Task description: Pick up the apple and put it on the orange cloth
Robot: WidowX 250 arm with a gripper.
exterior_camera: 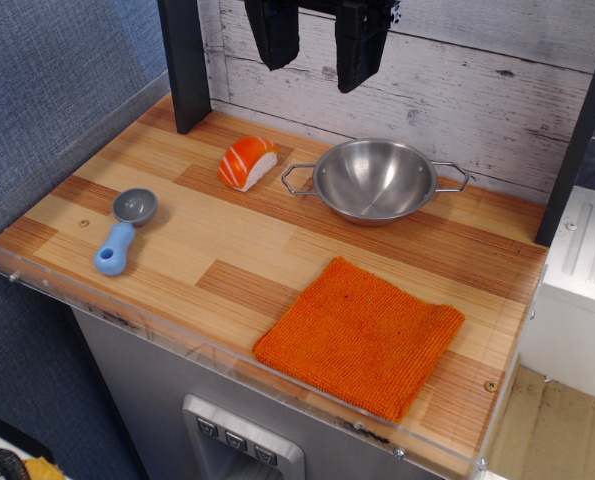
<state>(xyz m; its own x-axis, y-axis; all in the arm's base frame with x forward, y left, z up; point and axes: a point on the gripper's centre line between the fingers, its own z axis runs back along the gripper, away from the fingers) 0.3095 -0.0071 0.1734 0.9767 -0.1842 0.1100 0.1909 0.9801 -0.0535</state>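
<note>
The apple (247, 162) is a small salmon-sushi toy, glossy orange with white stripes on a white base. It lies on the wooden tabletop at the back, left of the steel bowl. The orange cloth (360, 336) is a square knitted towel lying flat at the front right of the table. My gripper (317, 58) hangs high at the top of the view, above and to the right of the apple. Its two black fingers (276, 38) are spread apart with nothing between them.
A steel bowl (375, 180) with two wire handles stands at the back middle, between the apple and the cloth's far side. A blue-handled grey scoop (125, 229) lies at the left. A clear plastic lip (227, 355) runs along the table's front edge. A white plank wall stands behind.
</note>
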